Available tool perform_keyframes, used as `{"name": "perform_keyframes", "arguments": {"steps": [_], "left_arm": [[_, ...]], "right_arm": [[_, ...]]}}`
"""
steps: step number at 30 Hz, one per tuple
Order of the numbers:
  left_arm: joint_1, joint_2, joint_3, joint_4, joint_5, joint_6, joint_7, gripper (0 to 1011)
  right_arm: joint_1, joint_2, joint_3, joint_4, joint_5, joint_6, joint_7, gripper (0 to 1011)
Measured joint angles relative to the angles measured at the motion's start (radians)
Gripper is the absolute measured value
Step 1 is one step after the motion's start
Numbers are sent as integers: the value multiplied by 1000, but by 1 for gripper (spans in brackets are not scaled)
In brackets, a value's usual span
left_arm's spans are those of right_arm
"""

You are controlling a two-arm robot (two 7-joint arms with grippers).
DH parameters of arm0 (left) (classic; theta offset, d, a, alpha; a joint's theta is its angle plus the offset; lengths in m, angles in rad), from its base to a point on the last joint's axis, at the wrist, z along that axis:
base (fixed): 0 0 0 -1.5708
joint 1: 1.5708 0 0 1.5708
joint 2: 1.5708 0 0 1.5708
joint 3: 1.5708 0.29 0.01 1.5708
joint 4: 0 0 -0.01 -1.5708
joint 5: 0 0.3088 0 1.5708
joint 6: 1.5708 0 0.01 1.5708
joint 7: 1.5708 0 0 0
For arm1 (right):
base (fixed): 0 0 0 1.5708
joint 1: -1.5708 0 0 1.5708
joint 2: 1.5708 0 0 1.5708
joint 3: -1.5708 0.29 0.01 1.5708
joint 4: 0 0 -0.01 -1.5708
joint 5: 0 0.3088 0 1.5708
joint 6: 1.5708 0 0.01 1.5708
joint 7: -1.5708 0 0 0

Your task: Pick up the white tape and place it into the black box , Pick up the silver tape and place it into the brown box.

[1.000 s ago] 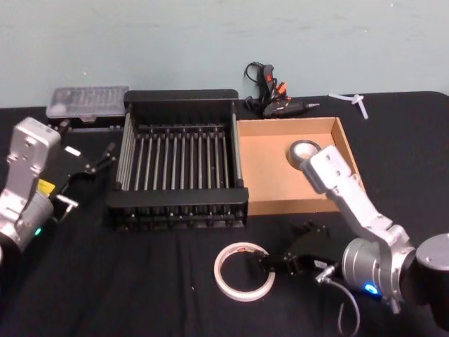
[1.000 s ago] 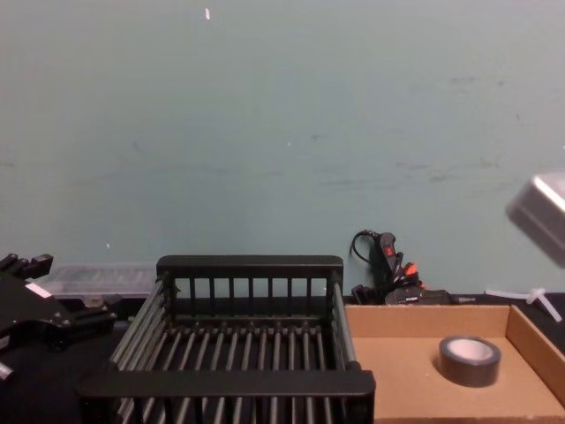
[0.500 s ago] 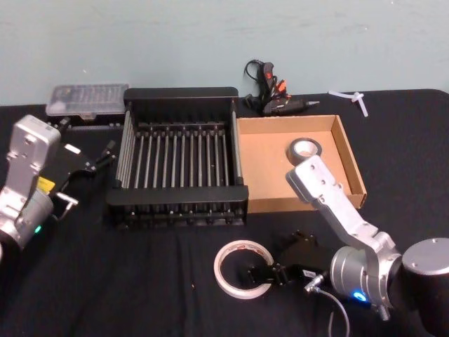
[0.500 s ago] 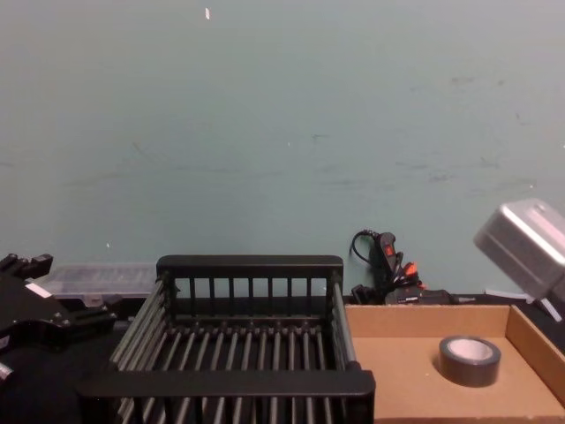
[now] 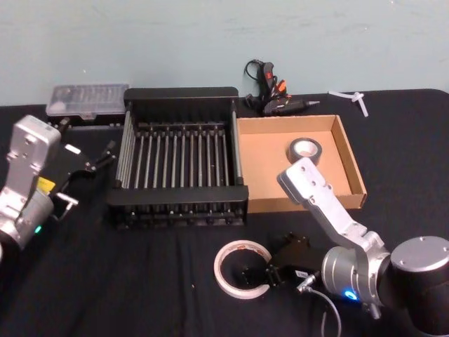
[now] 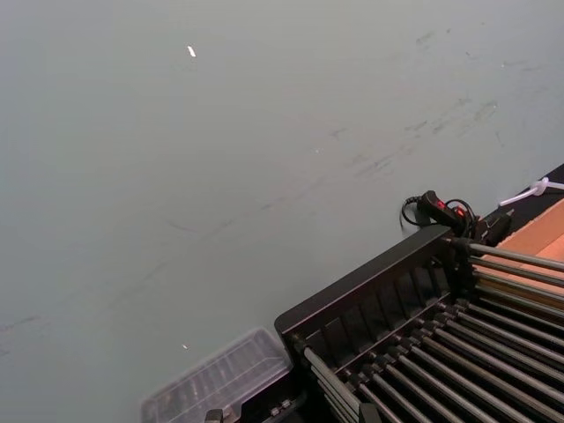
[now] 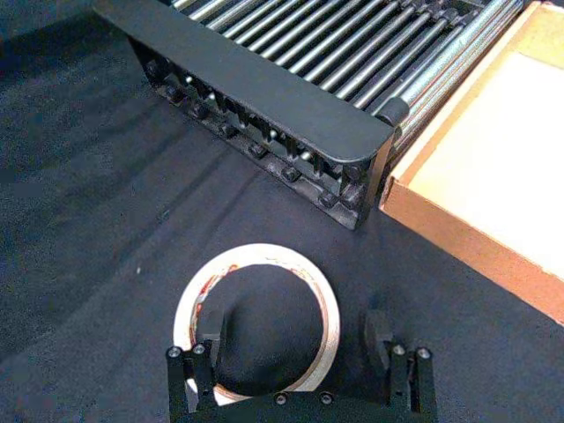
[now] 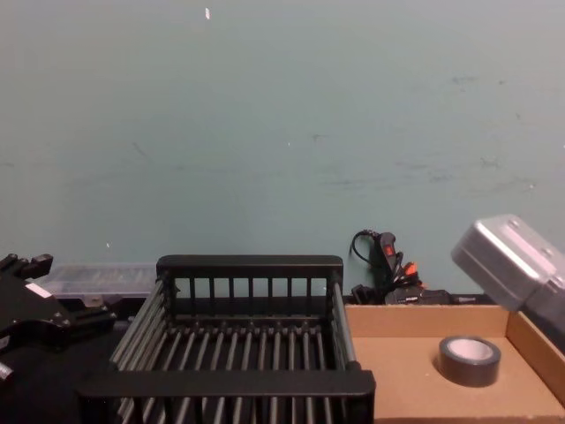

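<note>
black cloth over the table (image 5: pixel 140 281), pale teal wall behind. black box (image 5: pixel 179 105) sits mid-table w/ the brown box (image 5: pixel 263 165) touching its right side. silver tape (image 5: pixel 304 150) lies flat in the brown box, far right part, so that half looks done. white tape (image 5: pixel 243 269) lies flat on the cloth, near the robot, in front of the seam between the boxes and apart from both.

right gripper (image 7: pixel 294 348) is low at the white tape, fingers spread: one fingertip (image 7: pixel 209 345) inside the hole at the near rim, the other (image 7: pixel 377 330) outside the roll on the cloth. looks set to pinch one side of the ring, not yet closed. left gripper (image 5: pixel 105 156) is parked out left of the black box, open.

risks, as i judge them:
- roll is thin and flat, so if the fingers aren't low enough the close may skate over the top and just shove it along the cloth.
- pinching one wall only means the roll will likely hang or swing when lifted; weak grip = drop before the box.
- outer finger could drag or bunch the cloth on closing.
- black box has a thick rim and barred floor; too low a carry clips the front rim, and a tilted release could leave the roll propped on the bars or the wall.
- wrong box is right next door, so aim well left of the seam.
</note>
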Motion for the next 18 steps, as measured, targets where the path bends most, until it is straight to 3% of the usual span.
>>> {"name": "perform_keyframes", "arguments": {"steps": [18], "left_arm": [[0, 0, 0, 0, 0, 0, 0, 1001]], "right_arm": [[17, -16, -4, 39, 5, 0, 9, 1002]]}}
